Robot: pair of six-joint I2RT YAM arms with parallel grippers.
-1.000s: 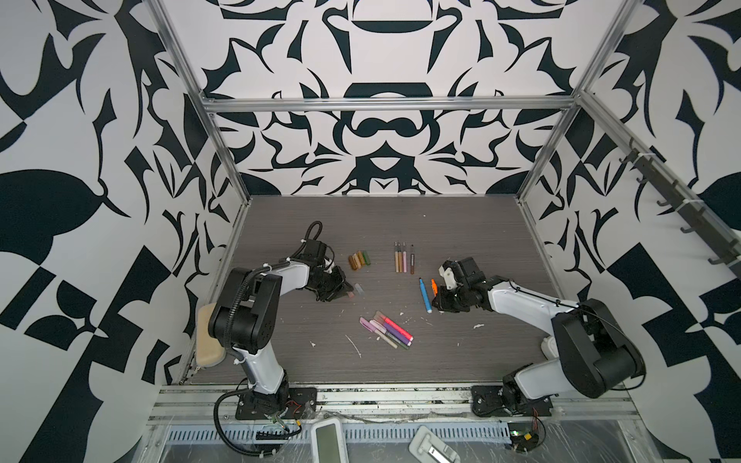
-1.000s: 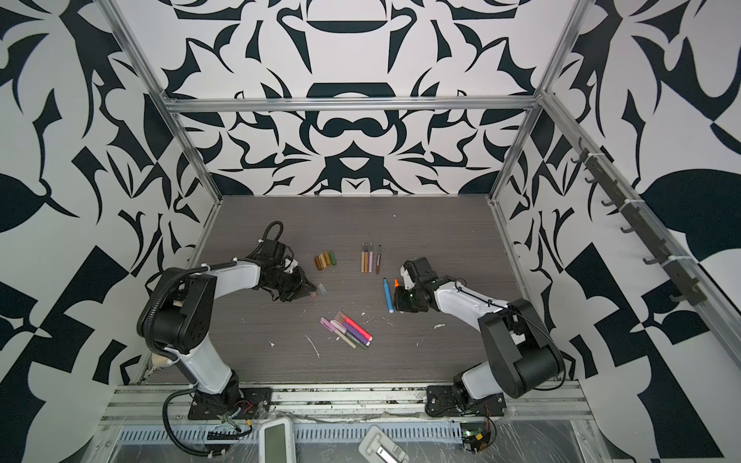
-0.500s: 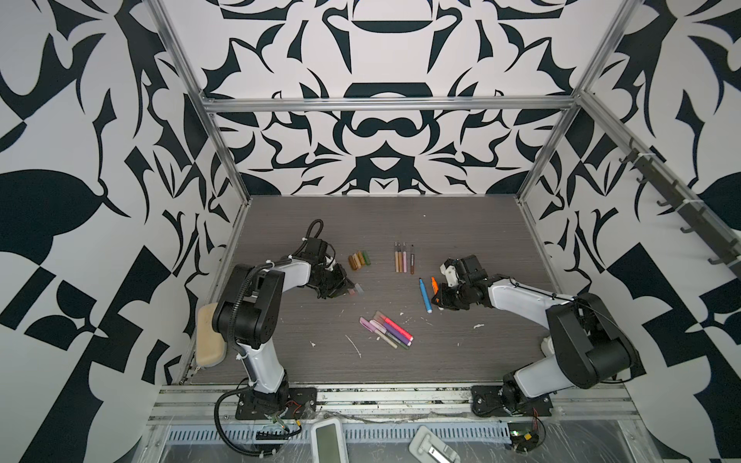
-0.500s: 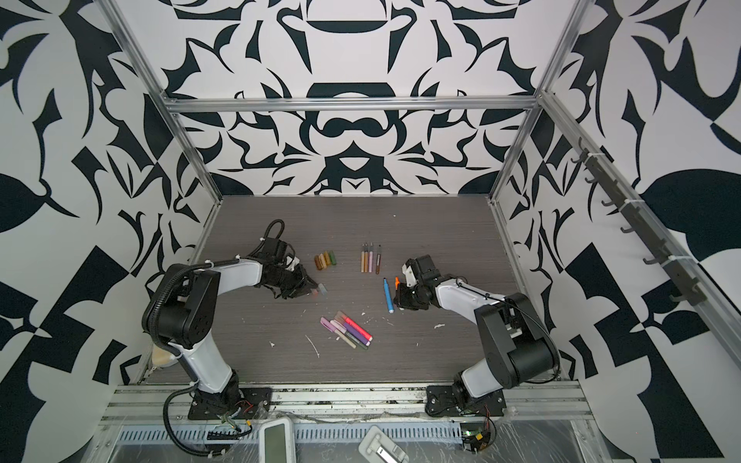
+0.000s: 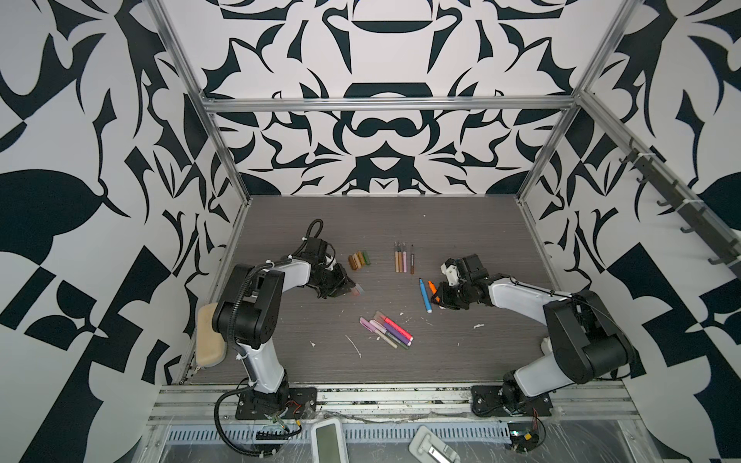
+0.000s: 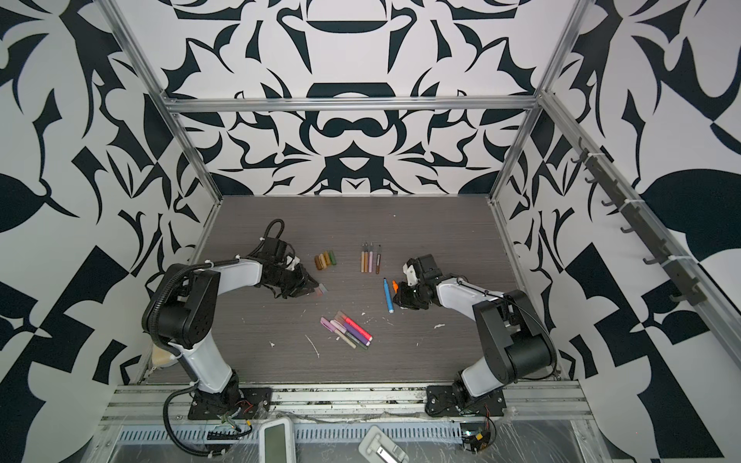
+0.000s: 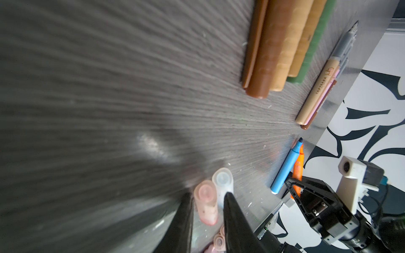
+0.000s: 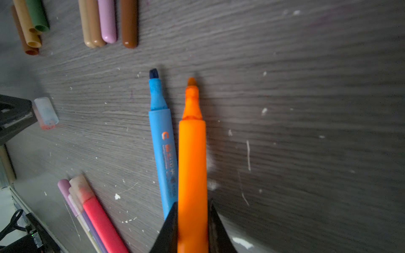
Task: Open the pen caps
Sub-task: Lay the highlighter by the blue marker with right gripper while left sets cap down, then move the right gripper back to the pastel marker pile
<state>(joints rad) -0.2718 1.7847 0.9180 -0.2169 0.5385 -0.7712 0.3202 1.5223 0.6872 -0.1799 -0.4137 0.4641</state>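
Observation:
My left gripper (image 7: 207,195) stands open, low over the table. A translucent pink cap (image 7: 206,203) lies loose between its fingers, and a clear bluish cap (image 7: 222,180) lies against it. Both top views show this left gripper (image 5: 348,286) beside those caps (image 6: 320,288). My right gripper (image 8: 192,202) straddles the uncapped orange pen (image 8: 192,142), which lies on the table next to the uncapped blue pen (image 8: 163,142). One finger touches the orange pen and a thin gap shows at the other. Brown, gold and green caps (image 5: 359,259) lie in a row.
Several thin uncapped pens (image 5: 404,260) lie side by side at mid table. A bundle of capped pink, purple and thin pens (image 5: 387,328) lies nearer the front. White flecks (image 5: 355,346) dot the wood. A beige pad (image 5: 208,340) leans at the left wall.
The left jaws have parted and let go of the pink cap. The right jaws have loosened around the orange pen. Both arms have hardly shifted.

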